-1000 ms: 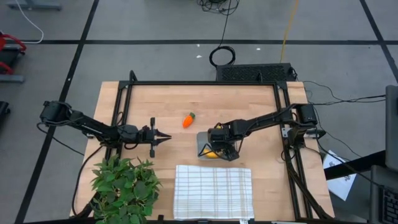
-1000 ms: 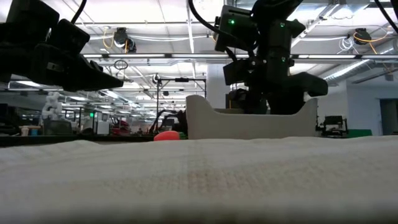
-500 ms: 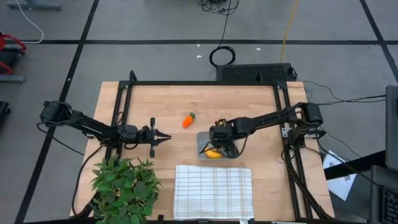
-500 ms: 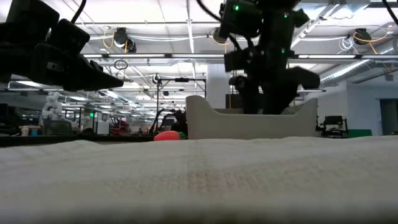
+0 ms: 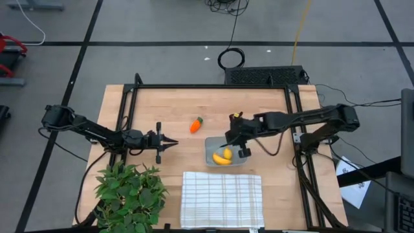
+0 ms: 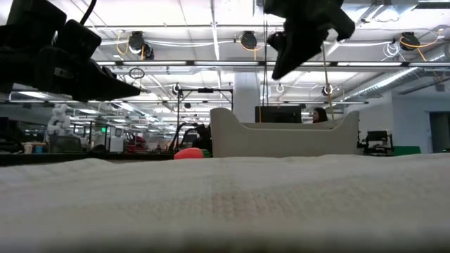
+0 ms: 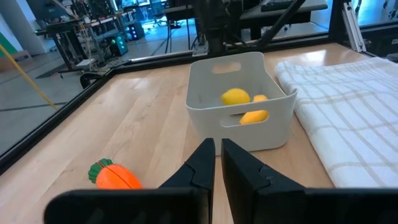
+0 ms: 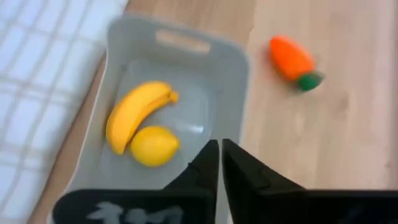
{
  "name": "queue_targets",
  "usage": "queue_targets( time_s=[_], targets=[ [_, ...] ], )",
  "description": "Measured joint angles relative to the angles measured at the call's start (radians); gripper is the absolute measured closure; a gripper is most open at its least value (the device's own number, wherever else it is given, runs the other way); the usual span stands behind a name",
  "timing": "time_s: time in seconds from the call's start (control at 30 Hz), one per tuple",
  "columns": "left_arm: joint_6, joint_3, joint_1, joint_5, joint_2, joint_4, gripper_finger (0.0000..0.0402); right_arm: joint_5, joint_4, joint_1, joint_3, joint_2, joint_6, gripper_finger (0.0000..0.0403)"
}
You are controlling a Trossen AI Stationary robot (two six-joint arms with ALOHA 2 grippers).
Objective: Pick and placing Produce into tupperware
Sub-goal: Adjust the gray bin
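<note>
The tupperware [image 5: 212, 154] stands on the table near its middle. A yellow banana [image 8: 134, 112] and a round yellow piece [image 8: 154, 145] lie on its floor. An orange carrot with a green top [image 5: 196, 124] lies on the wood to the far left of it. My right gripper [image 5: 228, 142] hangs shut above the tupperware's far right corner, well clear of it, holding nothing. My left gripper [image 5: 173, 141] is shut and empty, held above the table left of the tupperware, pointing at it.
A white checked cloth [image 5: 222, 199] lies at the near edge, just in front of the tupperware. A leafy green plant [image 5: 129, 194] stands at the near left corner. A black frame [image 5: 210, 87] runs around the table's far and side edges. Bare wood lies beyond the carrot.
My right gripper has risen out of the tupperware. The banana and the round yellow piece now lie uncovered in the tupperware. The tupperware and the carrot have stayed where they were.
</note>
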Motion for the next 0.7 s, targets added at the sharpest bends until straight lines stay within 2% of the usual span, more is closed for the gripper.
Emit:
queue_targets(
  time_s=[0.2,0.3,0.4,0.57,0.7],
  targets=[
    [-0.001,0.000,0.000,0.000,0.000,0.002,0.0369,0.002,0.048,-0.021,-0.048,-0.051,0.006,0.0401],
    [-0.002,0.000,0.000,0.000,0.000,0.003,0.0369,0.053,0.066,-0.054,-0.082,-0.054,0.039,0.0402],
    [-0.004,0.000,0.000,0.000,0.000,0.003,0.0369,0.059,0.085,-0.104,-0.138,-0.047,0.042,0.0402],
    [-0.004,0.000,0.000,0.000,0.000,0.003,0.0369,0.041,0.119,-0.187,-0.209,-0.040,0.036,0.0403],
    [-0.001,0.000,0.000,0.000,0.000,0.003,0.0369,-0.057,0.139,-0.242,-0.239,-0.039,0.032,0.0403]
  ],
)
